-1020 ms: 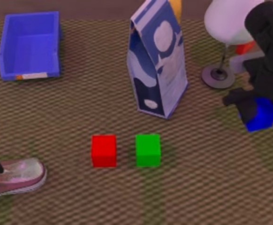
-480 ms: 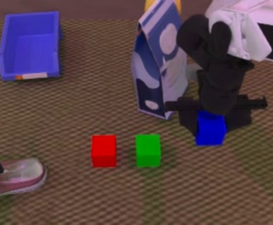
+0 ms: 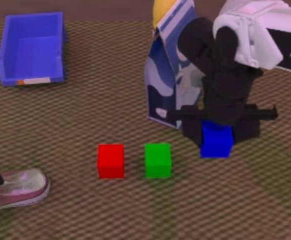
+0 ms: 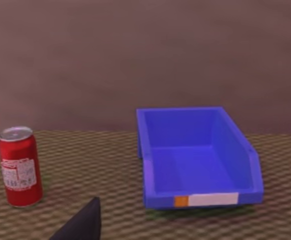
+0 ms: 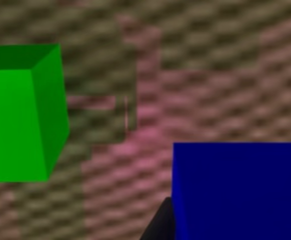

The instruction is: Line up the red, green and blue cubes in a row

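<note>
**Three cubes, two down and blue clamped in our right gripper**

Two cubes sit on the woven table cover at lower centre of the top view: red cube [image 3: 110,160] on the left, green cube [image 3: 158,160] just beside it on the right, a small gap between, not touching. Blue cube [image 3: 216,140] is right of green and a bit higher in the frame, apart from it, pinched in our right gripper [image 3: 216,131], fingers closed on its sides. Right wrist view shows blue cube [image 5: 239,190] close up with green cube [image 5: 23,112] off to one side.

Behind the gripper stands a blue-and-white carton [image 3: 173,70]. Blue bin [image 3: 32,48] sits upper left. Pink shoe [image 3: 16,188] at lower left edge.

Our left arm is parked at the left edge; we cannot tell its finger state. Left wrist view shows the bin [image 4: 198,157] and a red can [image 4: 19,166].
</note>
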